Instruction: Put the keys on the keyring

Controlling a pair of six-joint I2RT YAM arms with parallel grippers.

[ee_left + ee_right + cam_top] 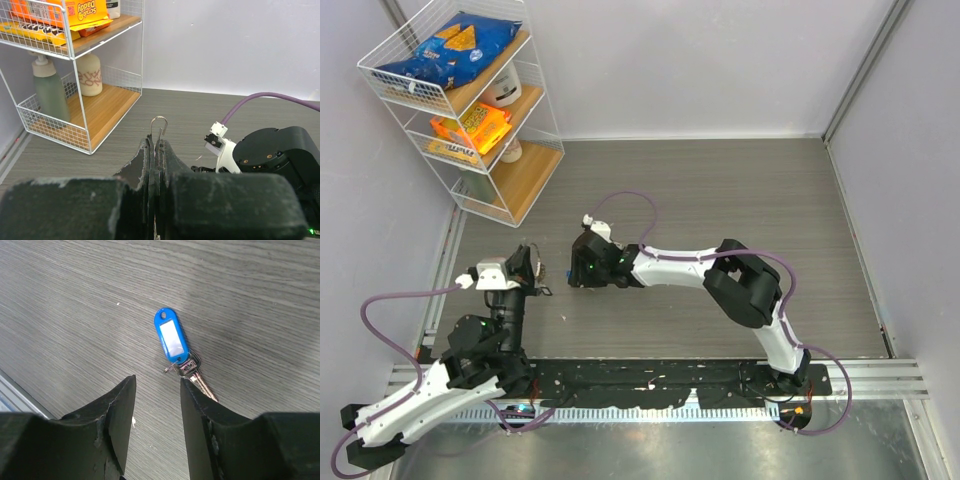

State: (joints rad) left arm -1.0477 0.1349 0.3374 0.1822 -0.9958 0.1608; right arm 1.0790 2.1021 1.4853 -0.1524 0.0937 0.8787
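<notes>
Grippers on two white-and-black arms sit close together over the left half of a grey wood-grain table (740,190). At the far left corner stands a white wire rack (528,178) with wooden shelves, carrying snack packets (450,45) and a pump bottle (49,90). Right gripper (157,382), reaching in from the right, points down at the table with its jaws partly apart and nothing between them. Left gripper (156,145), on the near left, has its jaws pressed tight on the keyring (159,117), whose thin silver loop pokes up from between the fingers, off the table. Keys (199,380) lie flat on the table just beyond the right gripper's fingertips, bunched together with a blue tag (171,337) that points away from the gripper. One silvery key blade runs behind the tip of one finger (192,405); whether the two touch is hard to tell
</notes>
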